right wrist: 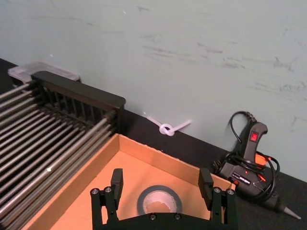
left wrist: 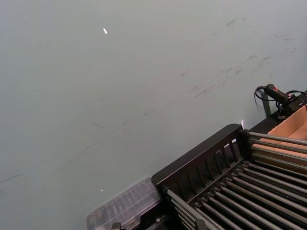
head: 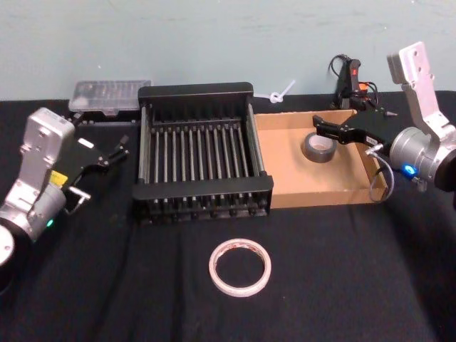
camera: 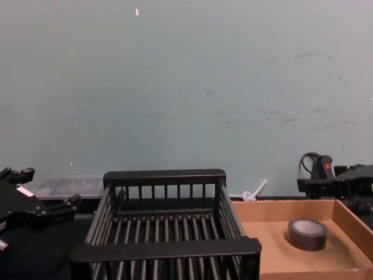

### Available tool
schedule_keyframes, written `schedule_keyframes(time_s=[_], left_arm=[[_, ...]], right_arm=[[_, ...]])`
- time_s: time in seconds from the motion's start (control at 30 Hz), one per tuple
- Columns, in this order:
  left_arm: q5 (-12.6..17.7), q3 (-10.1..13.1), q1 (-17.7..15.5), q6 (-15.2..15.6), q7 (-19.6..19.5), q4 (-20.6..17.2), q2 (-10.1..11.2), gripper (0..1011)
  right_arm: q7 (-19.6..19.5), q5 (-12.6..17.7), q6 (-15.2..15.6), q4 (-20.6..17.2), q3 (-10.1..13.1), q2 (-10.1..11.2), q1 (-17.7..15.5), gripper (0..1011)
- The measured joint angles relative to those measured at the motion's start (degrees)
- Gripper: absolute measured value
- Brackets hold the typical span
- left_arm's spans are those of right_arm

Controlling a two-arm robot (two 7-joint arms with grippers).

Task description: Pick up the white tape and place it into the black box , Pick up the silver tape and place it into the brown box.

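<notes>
Black cloth table (head: 107, 299) against a pale teal wall. Nearest the robot, the wide thin white tape ring (head: 240, 266) lies flat on the cloth, nothing around it. Behind it sits the black slatted plastic crate (head: 203, 192), with the shallow brown cardboard tray (head: 324, 194) touching its right side. The small dark grey tape roll (head: 319, 147) lies inside the tray, under the right gripper (head: 329, 129), jaws spread and holding nothing. The left gripper (head: 110, 153) hovers left of the crate, jaws apart. At the back: a clear plastic case (head: 110, 95), a white zip tie (head: 279, 93), and a glue gun (head: 350, 82) partly hidden behind the right arm.
</notes>
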Motion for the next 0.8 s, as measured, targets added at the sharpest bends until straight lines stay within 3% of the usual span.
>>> schedule_keyframes(time_s=[0.17,0.57,0.8], left_arm=[[0.0,0.0,0.0,0.0,0.0,0.0,0.0,1001],[0.0,0.0,0.0,0.0,0.0,0.0,0.0,1001],[0.0,0.0,0.0,0.0,0.0,0.0,0.0,1001]], right_arm=[[0.52,0.82,-0.14,-4.19,0.68,1.56,-2.6,1002],[1.92,4.51,-0.99,-17.63,2.84,7.36,-13.35,1002],[3.24,6.12,-3.07,-22.26,3.19,10.65,-19.18,1002]])
